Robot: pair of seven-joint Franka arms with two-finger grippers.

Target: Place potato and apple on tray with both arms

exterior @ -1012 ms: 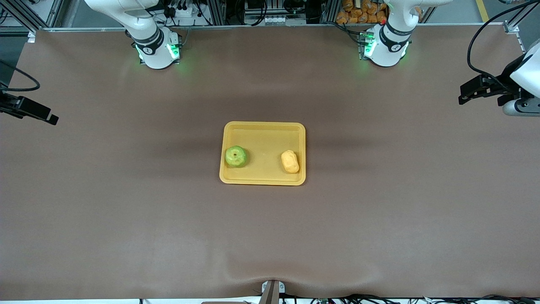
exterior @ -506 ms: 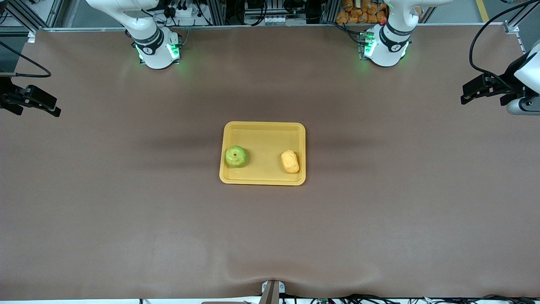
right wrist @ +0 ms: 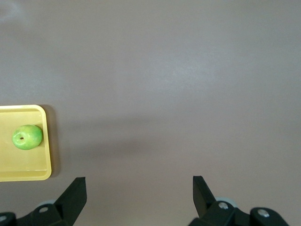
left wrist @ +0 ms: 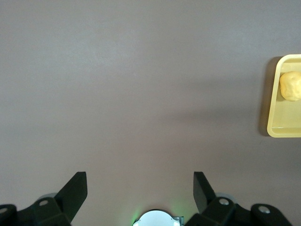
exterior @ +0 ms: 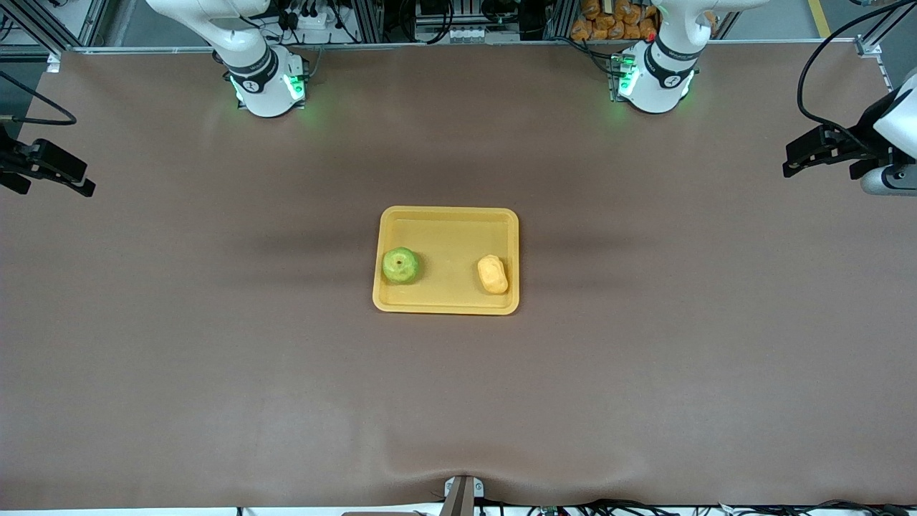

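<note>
The yellow tray (exterior: pixel 448 240) lies in the middle of the table. On it the green apple (exterior: pixel 400 265) rests toward the right arm's end and the yellow-orange potato (exterior: pixel 492 274) toward the left arm's end. My left gripper (exterior: pixel 788 163) hangs open and holds nothing over the bare table at the left arm's end. Its wrist view shows the gripper (left wrist: pixel 140 188), the potato (left wrist: pixel 290 85) and a tray (left wrist: pixel 281 128) corner. My right gripper (exterior: pixel 87 183) hangs open and holds nothing over the right arm's end. Its wrist view shows the gripper (right wrist: pixel 139 190), the apple (right wrist: pixel 27 137) and the tray (right wrist: pixel 29 165).
Brown cloth (exterior: pixel 458 387) covers the whole table. The two arm bases (exterior: pixel 266 86) (exterior: pixel 655 82) stand along the edge farthest from the front camera. A small mount (exterior: pixel 462 494) sits at the nearest edge. Cables hang by both table ends.
My right gripper has shifted slightly at its end of the table, away from the front camera. My left gripper barely moved. Apple, potato and tray stayed put.
</note>
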